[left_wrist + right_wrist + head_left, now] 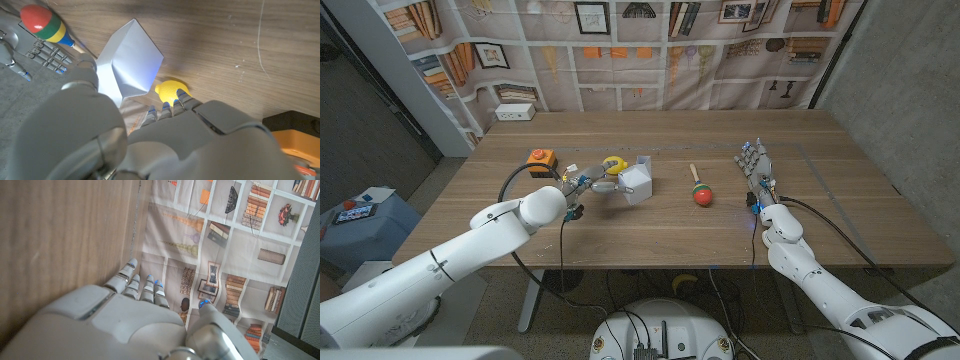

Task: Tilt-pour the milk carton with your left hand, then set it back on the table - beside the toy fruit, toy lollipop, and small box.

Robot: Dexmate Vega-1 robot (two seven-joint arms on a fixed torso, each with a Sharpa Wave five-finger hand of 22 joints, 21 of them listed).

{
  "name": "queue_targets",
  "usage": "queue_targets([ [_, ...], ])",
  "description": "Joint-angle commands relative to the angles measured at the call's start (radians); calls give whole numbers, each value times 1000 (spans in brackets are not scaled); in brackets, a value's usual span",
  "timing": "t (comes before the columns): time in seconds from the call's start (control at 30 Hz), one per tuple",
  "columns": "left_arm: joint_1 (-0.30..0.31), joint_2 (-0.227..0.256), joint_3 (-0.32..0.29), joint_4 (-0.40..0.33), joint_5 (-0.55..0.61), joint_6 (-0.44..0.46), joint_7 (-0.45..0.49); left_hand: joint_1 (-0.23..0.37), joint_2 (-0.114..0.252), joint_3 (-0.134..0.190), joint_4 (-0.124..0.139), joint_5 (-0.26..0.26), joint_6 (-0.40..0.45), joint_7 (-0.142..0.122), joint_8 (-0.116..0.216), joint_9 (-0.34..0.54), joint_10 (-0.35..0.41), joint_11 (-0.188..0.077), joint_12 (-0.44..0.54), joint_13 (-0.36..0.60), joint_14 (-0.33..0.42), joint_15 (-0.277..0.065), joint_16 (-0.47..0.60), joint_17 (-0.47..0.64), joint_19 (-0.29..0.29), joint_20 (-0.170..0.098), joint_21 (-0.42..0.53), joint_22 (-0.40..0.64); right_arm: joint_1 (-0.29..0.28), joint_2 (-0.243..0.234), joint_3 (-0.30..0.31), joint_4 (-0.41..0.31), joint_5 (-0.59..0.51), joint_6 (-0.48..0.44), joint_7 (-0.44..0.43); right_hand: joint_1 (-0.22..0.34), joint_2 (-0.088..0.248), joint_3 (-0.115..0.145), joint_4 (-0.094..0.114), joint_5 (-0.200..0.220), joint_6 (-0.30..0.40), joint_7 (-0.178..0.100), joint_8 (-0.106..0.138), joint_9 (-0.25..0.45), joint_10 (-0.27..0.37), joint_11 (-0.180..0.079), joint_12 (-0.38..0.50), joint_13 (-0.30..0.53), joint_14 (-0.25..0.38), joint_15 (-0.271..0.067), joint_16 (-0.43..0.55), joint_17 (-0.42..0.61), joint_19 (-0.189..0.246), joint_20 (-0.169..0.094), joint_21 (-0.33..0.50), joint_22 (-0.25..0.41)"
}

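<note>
Fingers [603, 186] of left hand [582, 184] open beside milk carton [635, 180].

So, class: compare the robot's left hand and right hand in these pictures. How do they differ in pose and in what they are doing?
1. The left hand is open beside the white milk carton; the right hand holds nothing.
2. The left hand reaches across near the yellow toy fruit; the right hand waits apart from the toys, right of the toy lollipop.
3. The left hand's fingers point toward the toy fruit; the right hand's fingers stretch out.
Both are pale, over the wooden table.
</note>
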Motion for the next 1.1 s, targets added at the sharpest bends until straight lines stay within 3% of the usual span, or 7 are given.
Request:
queue_targets([
  [0.03,32,28,-53,56,-88,-157,-35,-26,-2,-7,7,-6,-19,5,-2,2,-31,-9,-2,1,-30,-2,1,2,-40,-5,1,1,-19,-6,-2,-28,-11,1,-23,-7,10,11,0,-1,12,-2,3,2,-1,-2,5,3,3,7,8,2,4,3,4,3],
  [0.37,61,8,-94,91,-135,-232,0,-50,13,-6,16,-4,-6,3,5,1,-42,-19,4,-1,-37,-4,7,2,-64,-3,5,1,-43,-17,-2,-71,-23,-2,-52,-8,10,12,0,-1,11,-2,3,2,0,0,5,3,2,7,7,2,3,3,3,3],
  [0.6,88,-33,-127,124,-162,-303,55,-61,20,-6,20,-3,2,9,8,1,-36,-16,8,-2,-35,-1,10,2,-64,0,9,1,-53,-29,-6,-107,-32,-20,-67,-10,9,13,0,-1,11,-1,3,2,0,0,5,3,1,6,7,2,3,2,3,3],
  [1.1,95,-92,-152,201,-181,-393,100,-94,42,-6,33,-4,16,13,8,0,-21,-23,16,-4,-19,-26,16,1,-51,-23,18,1,-59,-61,-12,-171,-58,-53,-92,-11,6,16,-2,-2,12,0,3,2,0,0,5,3,-3,-5,5,2,-6,-18,0,3],
])
